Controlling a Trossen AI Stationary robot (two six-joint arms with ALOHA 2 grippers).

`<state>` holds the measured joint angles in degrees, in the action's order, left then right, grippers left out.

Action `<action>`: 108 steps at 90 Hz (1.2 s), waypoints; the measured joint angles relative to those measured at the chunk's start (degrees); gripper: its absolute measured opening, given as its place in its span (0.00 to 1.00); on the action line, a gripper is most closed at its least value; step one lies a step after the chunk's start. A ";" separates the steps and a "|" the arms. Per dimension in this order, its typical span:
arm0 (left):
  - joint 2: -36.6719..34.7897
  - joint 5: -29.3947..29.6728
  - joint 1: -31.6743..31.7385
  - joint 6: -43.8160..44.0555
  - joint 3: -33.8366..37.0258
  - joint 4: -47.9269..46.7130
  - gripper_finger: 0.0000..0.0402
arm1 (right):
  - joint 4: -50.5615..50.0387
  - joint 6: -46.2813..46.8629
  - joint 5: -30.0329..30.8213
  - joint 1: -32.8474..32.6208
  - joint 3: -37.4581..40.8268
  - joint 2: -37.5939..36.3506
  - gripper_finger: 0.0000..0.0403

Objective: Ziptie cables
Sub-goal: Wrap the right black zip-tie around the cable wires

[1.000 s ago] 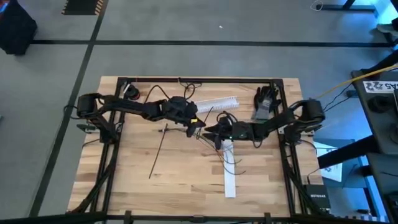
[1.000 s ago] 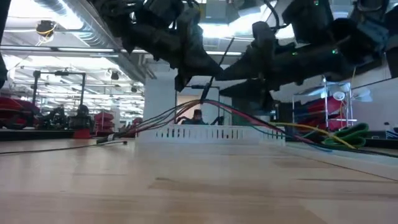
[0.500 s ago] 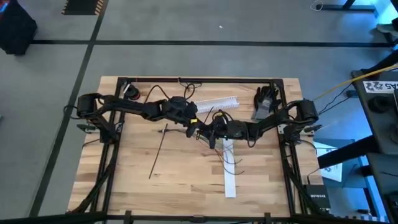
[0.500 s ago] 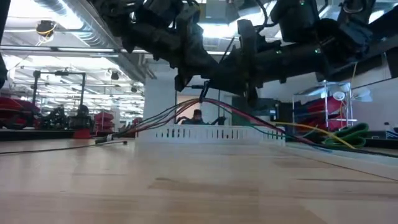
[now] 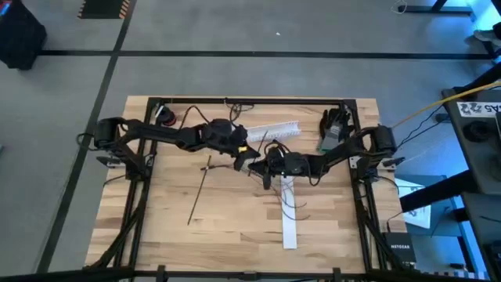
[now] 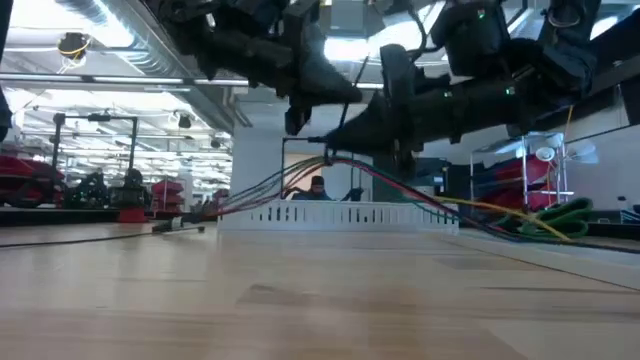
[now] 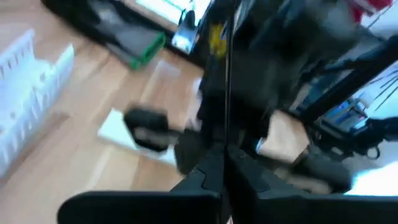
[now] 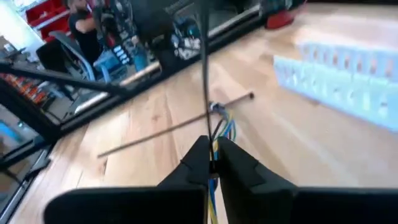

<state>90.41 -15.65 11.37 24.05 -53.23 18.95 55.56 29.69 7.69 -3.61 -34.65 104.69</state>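
Both grippers met just beside the white slotted rack [image 5: 272,130]: the right gripper [image 8: 211,163] pinched the cables [image 6: 300,178] with a thin strip; the left gripper [image 7: 225,167] clamped a strip. Light, floppy wires want gripping at the gathered bunch.

Both dark six-joint arms are being stretched inward over the table's middle. The left arm's two-finger gripper [image 5: 249,160] and the right arm's two-finger gripper [image 5: 264,164] are being held nearly tip to tip, each with fingers pinched together.
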 joint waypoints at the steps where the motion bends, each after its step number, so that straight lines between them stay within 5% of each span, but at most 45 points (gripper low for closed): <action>1: -0.19 0.01 0.08 0.00 0.00 -0.07 0.00 | -0.02 0.00 -0.06 -0.06 -0.01 0.16 0.03; 37: -10.63 1.92 3.43 -5.03 0.33 -9.27 0.00 | 0.31 3.28 -0.54 -2.63 -0.35 7.79 0.02; 60: -11.04 3.39 2.22 -6.52 -0.14 -12.43 0.02 | -0.33 3.28 -2.59 -2.77 0.05 8.44 0.04; 84: -12.72 2.22 1.95 -9.75 -1.16 -22.03 0.23 | -2.60 3.72 -8.08 -2.81 0.32 6.71 0.24; 96: -15.43 2.04 1.73 -14.19 -5.14 -33.22 0.35 | -6.76 1.99 -9.35 -2.85 0.17 -0.07 0.36; 108: -17.87 2.28 0.88 -16.85 -7.25 -43.49 0.42 | -21.61 -5.52 -7.27 -2.71 -0.73 -9.89 0.45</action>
<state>72.54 -13.37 12.25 7.20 -60.49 -24.54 33.94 24.18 0.42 -6.32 -35.39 94.80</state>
